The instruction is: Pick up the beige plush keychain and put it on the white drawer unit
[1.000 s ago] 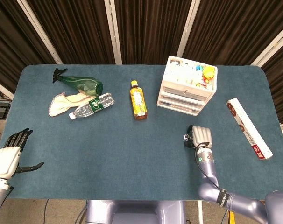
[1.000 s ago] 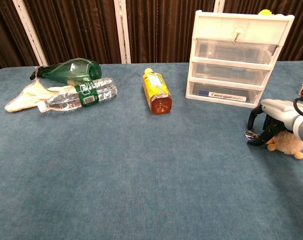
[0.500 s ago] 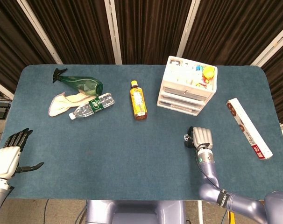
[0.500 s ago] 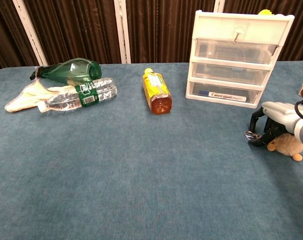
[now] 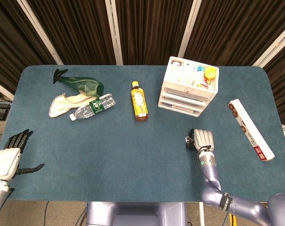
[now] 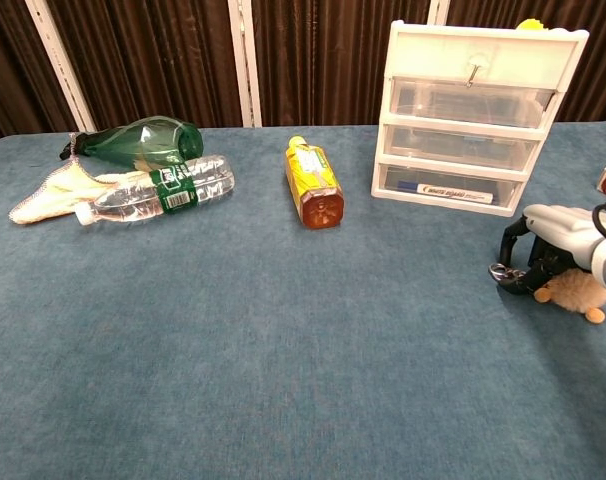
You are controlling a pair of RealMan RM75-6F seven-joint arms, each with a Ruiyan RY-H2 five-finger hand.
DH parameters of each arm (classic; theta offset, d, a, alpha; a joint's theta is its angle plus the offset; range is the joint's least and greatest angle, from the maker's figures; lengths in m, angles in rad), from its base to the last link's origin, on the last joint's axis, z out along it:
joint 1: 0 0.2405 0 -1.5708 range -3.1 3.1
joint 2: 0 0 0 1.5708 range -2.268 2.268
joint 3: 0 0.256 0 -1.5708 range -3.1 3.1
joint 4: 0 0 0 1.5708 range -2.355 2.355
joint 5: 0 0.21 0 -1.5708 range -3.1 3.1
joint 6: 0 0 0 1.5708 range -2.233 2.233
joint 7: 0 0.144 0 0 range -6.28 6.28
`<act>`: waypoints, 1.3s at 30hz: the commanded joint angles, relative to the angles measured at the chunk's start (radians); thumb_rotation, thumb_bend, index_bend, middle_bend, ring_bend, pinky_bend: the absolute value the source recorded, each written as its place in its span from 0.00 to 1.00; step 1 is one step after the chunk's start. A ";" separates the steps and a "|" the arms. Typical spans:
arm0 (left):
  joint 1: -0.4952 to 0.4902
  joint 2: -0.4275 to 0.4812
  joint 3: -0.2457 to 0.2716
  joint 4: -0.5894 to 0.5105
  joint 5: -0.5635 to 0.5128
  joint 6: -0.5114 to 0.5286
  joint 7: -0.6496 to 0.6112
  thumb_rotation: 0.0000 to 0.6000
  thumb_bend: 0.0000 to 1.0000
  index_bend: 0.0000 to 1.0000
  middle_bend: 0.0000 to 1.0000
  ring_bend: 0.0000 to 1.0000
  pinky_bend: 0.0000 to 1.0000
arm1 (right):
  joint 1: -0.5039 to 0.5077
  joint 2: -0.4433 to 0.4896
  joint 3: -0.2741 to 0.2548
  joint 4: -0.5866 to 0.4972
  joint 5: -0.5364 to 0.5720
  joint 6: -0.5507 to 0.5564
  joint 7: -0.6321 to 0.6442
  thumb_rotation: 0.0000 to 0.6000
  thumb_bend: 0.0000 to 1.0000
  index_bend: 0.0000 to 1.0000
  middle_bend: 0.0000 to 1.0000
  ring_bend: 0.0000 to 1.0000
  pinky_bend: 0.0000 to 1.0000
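Note:
The beige plush keychain [image 6: 576,290] lies on the blue table at the right, mostly under my right hand [image 6: 549,243]. That hand [image 5: 203,139] is cupped over it, dark fingers curled down around the plush, and the metal ring [image 6: 497,270] pokes out at the fingertips. From the head view the hand hides the plush; only the ring [image 5: 187,139] shows. The white drawer unit [image 6: 463,150] stands behind it, further back on the table [image 5: 182,101], with small items on its top. My left hand [image 5: 7,157] hangs off the table's near left corner, fingers spread and holding nothing.
A yellow drink bottle [image 5: 139,100] lies left of the drawers. A green spray bottle [image 5: 81,84], a clear water bottle [image 5: 92,107] and a cloth [image 5: 62,102] sit at the far left. A long white box [image 5: 250,128] lies at the right edge.
My right hand has shifted slightly toward the near edge, and the plush moved with it a little. The left hand has not moved.

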 commanded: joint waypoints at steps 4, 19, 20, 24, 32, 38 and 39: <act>0.000 0.000 0.000 0.000 0.001 0.001 0.001 0.80 0.00 0.00 0.00 0.00 0.00 | -0.002 0.000 -0.001 -0.003 -0.006 0.004 0.002 1.00 0.34 0.51 1.00 1.00 0.92; 0.001 0.000 0.000 0.001 0.003 0.004 -0.003 0.81 0.00 0.00 0.00 0.00 0.00 | -0.005 0.028 0.017 -0.068 -0.053 0.032 0.030 1.00 0.34 0.52 1.00 1.00 0.92; 0.001 0.000 0.000 0.000 0.003 0.004 -0.003 0.80 0.00 0.00 0.00 0.00 0.00 | -0.004 0.031 0.023 -0.076 -0.058 0.037 0.034 1.00 0.34 0.52 1.00 1.00 0.92; 0.001 0.000 0.000 0.000 0.002 0.004 -0.005 0.80 0.00 0.00 0.00 0.00 0.00 | -0.001 0.038 0.041 -0.100 -0.082 0.053 0.054 1.00 0.34 0.53 1.00 1.00 0.92; 0.000 0.001 -0.001 -0.001 -0.001 0.002 -0.006 0.80 0.00 0.00 0.00 0.00 0.00 | 0.015 0.029 0.081 -0.106 -0.124 0.093 0.084 1.00 0.34 0.53 1.00 1.00 0.92; -0.001 0.001 -0.002 -0.002 -0.004 -0.002 -0.009 0.80 0.00 0.00 0.00 0.00 0.00 | 0.031 0.009 0.122 -0.088 -0.157 0.132 0.115 1.00 0.34 0.54 1.00 1.00 0.92; -0.001 0.002 -0.002 -0.002 -0.004 -0.002 -0.010 0.80 0.00 0.00 0.00 0.00 0.00 | 0.034 0.005 0.127 -0.085 -0.163 0.139 0.120 1.00 0.34 0.54 1.00 1.00 0.92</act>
